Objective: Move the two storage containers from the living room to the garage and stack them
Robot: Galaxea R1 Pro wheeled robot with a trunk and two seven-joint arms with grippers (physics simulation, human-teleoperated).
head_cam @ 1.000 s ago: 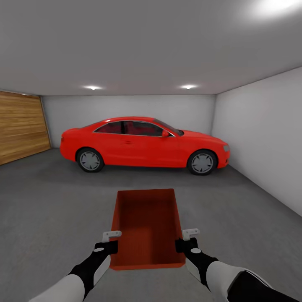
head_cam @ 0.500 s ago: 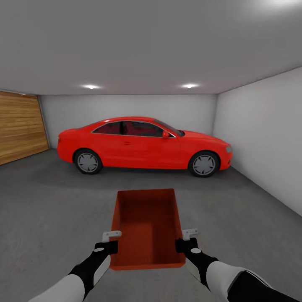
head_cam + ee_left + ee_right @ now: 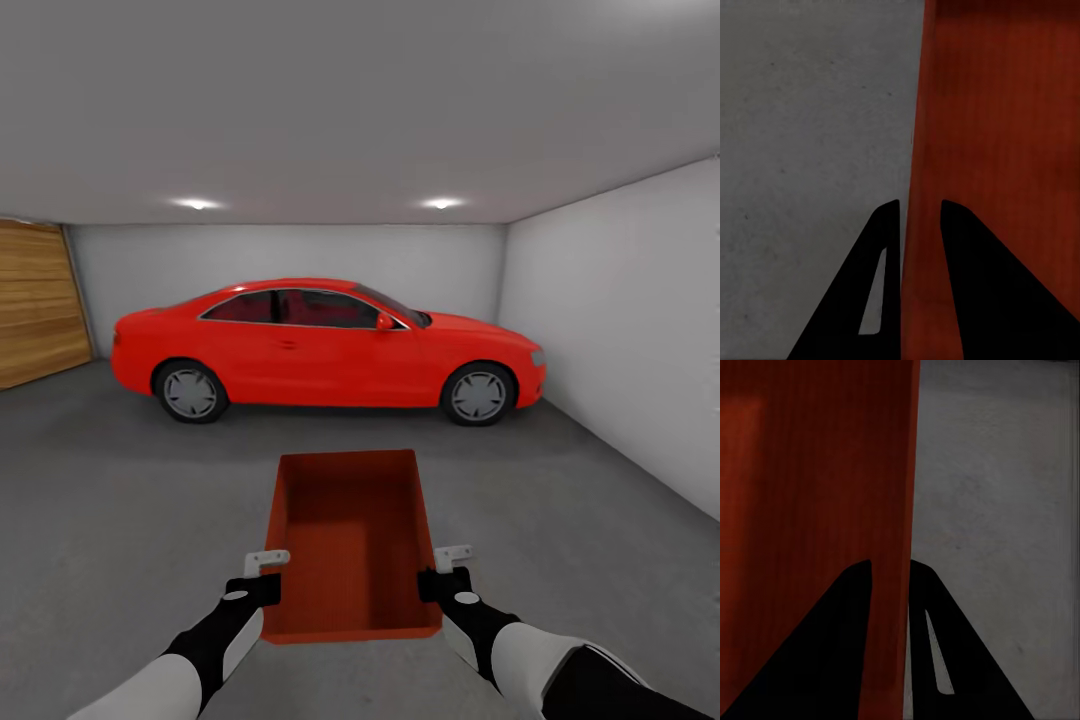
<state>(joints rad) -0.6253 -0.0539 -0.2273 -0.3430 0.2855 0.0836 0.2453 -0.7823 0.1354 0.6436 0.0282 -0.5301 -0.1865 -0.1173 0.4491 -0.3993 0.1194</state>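
The robot carries one storage container [image 3: 350, 545] out in front of itself, held up over the garage floor [image 3: 120, 500] between both arms. It is an orange-red rectangular bin, open at the top, and nothing lies inside it; its thin walls show a faint ribbed grain in the wrist views. The left claw [image 3: 266, 577] is clamped on the bin's left long wall, near the corner closest to the robot, one dark finger on each side of the wall [image 3: 921, 225]. The right claw [image 3: 445, 570] grips the right long wall the same way, the thin wall pinched between its two fingers [image 3: 891, 577].

The floor under the bin is dark grey, rough, speckled concrete. Ahead, well beyond the bin, a glossy red car [image 3: 330, 350] stands side-on against the plain white back wall. A wooden-slat roll door [image 3: 35, 310] shows at the left, and a smooth white wall [image 3: 620, 330] runs along the right.
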